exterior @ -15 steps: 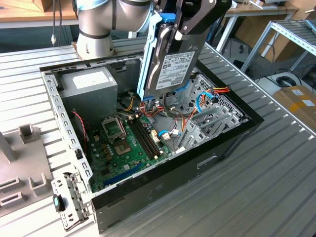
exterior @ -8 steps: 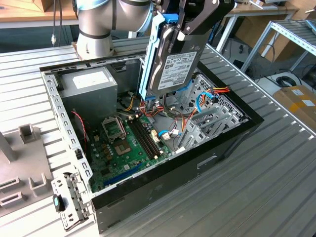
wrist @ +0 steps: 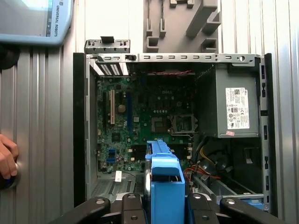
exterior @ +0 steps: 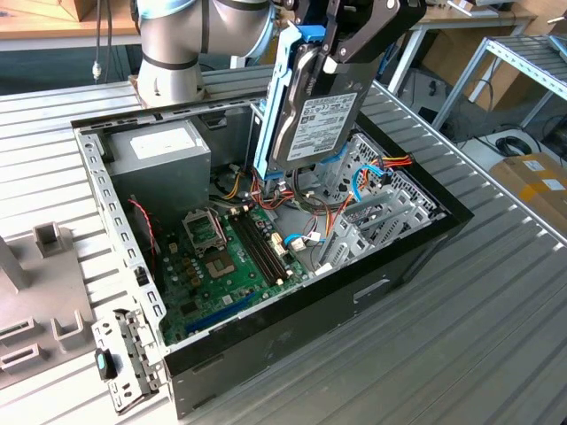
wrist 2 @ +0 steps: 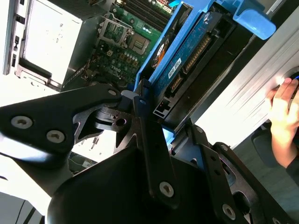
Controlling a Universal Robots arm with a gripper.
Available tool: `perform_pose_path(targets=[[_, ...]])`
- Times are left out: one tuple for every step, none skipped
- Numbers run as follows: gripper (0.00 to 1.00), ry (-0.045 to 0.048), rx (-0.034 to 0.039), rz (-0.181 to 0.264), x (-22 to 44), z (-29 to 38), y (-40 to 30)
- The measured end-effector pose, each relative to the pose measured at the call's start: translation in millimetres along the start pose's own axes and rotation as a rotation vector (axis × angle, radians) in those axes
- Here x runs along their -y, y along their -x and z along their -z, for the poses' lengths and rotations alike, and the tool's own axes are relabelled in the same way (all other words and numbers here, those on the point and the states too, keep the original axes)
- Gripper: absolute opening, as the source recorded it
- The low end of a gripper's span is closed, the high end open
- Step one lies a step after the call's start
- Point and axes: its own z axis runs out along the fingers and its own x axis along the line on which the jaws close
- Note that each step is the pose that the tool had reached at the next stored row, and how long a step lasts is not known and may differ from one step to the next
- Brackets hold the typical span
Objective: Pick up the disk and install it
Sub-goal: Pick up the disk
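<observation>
- Blue-railed disk [exterior: 317, 115] hangs upright, slightly tilted, above the open case [exterior: 354, 292]. My gripper [exterior: 341, 44] has its jaws clamped on the disk's upper end.
- From the exterior view I get the white label face, with the motherboard [exterior: 221, 261] below.
- From the second wrist view I get the disk's circuit-board side and connectors instead.
- First wrist view adds a hand [wrist: 6, 161] on the table [wrist: 37, 116] beside the case.

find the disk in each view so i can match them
Exterior view: the disk hangs upright from the gripper over the open case.
Second wrist view: the disk, circuit side and blue rail, just beyond the gripper.
First wrist view: the disk edge-on, blue carrier facing the camera.
Shared landmark: the green motherboard.
</observation>
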Motion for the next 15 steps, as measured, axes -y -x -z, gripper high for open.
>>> perform_pose_path(targets=[[0.37,0.0000,0.0000,0.000,0.4,0.0,-0.1],[0.37,0.0000,0.0000,0.000,1.0,0.0,-0.2],[0.37,-0.0001,-0.0001,0.000,1.4,-0.1,-0.2],[0.37,0.0000,-0.0001,0.000,1.8,-0.1,-0.3],[0.37,0.0000,-0.0002,0.000,2.2,-0.1,-0.3],[0.37,-0.0001,-0.0002,0.000,2.6,-0.1,-0.4],[0.37,-0.0001,-0.0002,0.000,3.0,-0.1,-0.4],[0.37,-0.0001,-0.0003,0.000,3.4,-0.1,-0.5],[0.37,-0.0001,-0.0003,0.000,3.9,-0.1,-0.5],[0.37,-0.0001,-0.0004,0.000,4.3,-0.2,-0.6],[0.37,0.0000,-0.0005,0.000,4.9,-0.2,-0.7],[0.37,-0.0001,-0.0005,0.000,5.3,-0.2,-0.7],[0.37,0.0000,-0.0006,0.000,6.0,-0.2,-0.8],[0.37,-0.0001,-0.0006,0.000,6.6,-0.2,-0.9],[0.37,0.0000,-0.0007,0.000,7.0,-0.2,-0.9]])
